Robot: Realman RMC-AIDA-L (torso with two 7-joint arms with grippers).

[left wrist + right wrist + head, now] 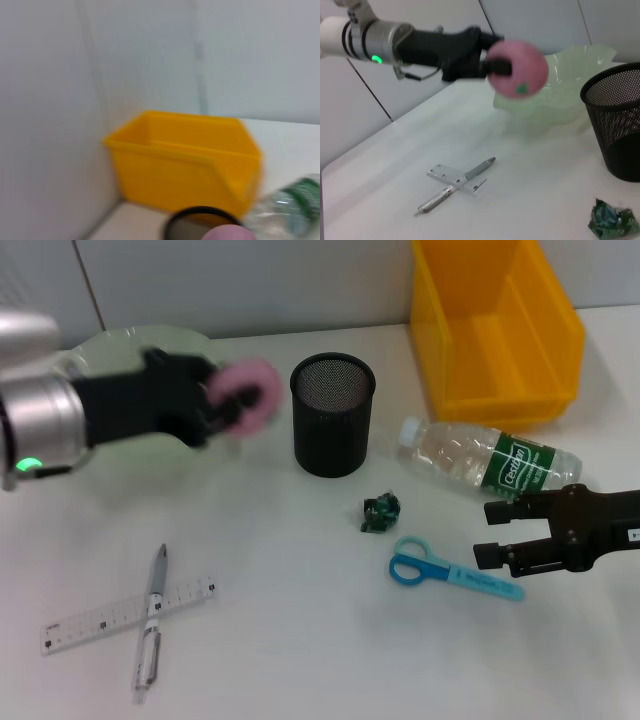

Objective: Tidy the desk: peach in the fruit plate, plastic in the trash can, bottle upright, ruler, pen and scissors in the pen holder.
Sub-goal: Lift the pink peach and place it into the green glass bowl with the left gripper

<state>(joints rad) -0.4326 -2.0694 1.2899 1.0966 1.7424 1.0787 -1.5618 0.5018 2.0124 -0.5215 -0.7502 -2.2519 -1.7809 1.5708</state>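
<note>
Left gripper clamps pink peach above green fruit plate, beside black mesh pen holder. Right gripper, jaws apart, between lying bottle and blue scissors. Pen crosses ruler.

White counter stretches across the whole scene, smooth and plain. Behind it stands a pale grey wall, split by thin vertical seams between panels. In the left wrist view that same wall meets the counter's far edge, and one dark seam runs straight up it.
</note>
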